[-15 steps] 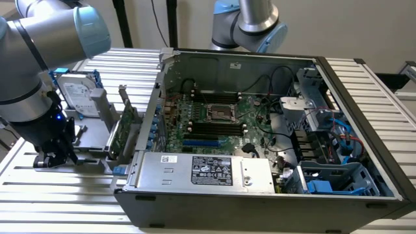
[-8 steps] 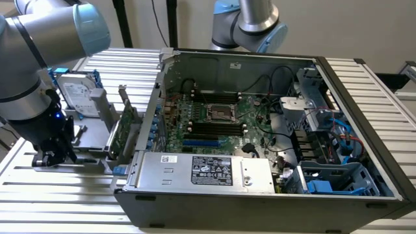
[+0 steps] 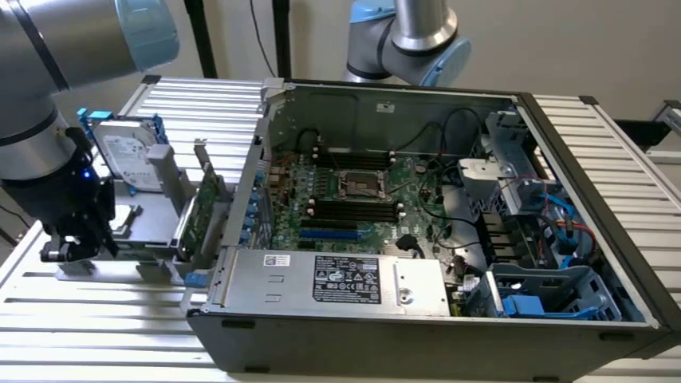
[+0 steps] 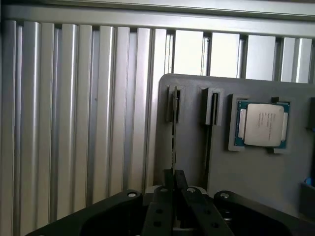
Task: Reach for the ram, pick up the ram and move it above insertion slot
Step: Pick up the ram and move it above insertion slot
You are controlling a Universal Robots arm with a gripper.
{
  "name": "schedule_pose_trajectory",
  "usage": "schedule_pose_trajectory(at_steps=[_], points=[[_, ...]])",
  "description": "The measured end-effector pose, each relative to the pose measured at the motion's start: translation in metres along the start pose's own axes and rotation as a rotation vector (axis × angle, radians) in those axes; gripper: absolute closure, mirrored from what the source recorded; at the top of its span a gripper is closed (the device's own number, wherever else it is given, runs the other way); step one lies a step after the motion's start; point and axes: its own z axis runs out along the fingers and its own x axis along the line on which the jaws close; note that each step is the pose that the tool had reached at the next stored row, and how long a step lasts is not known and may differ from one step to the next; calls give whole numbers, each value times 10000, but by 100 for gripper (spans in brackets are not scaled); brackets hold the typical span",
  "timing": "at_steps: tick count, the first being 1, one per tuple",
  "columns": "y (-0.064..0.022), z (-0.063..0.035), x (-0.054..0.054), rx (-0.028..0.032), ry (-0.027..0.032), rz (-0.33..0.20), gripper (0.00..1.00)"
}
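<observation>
Plain pale wall [image 3: 596, 48] behind ribbed aluminium table [image 3: 107, 319].

Soft, even light bleached the ribbed worktop [image 3: 96, 319] almost white, while the computer case [image 3: 352, 104] was dimmer inside. In the wrist view, pale streaks of glare ran along the slats, the processor lid [image 4: 260, 124] gleamed, and the end effector [image 4: 173, 179] and the ram [image 4: 173, 137] lay in shadow.

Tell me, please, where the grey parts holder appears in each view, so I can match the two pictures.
Exterior view: the grey parts holder sits on the slatted table at the exterior view's left, beside the open computer case.
Wrist view: the grey parts holder is the slotted plate carrying the processor.
Shared landmark: the gripper, right at the holder in both.
</observation>
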Motion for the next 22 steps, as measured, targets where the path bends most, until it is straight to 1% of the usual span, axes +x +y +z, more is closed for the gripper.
schedule_pose_trajectory(at_steps=[3, 8, 10, 12, 18, 22], points=[[-14, -137, -1, -61, -2, 1, 87], [-54, -365, -3, -94, -4, 0, 87], [-100, -457, -2, -102, -4, -3, 87], [-165, -553, -1, -108, -13, -14, 87], [-361, -830, 4, -117, -69, -65, 87], [-443, -1017, 5, -119, -100, -151, 87]])
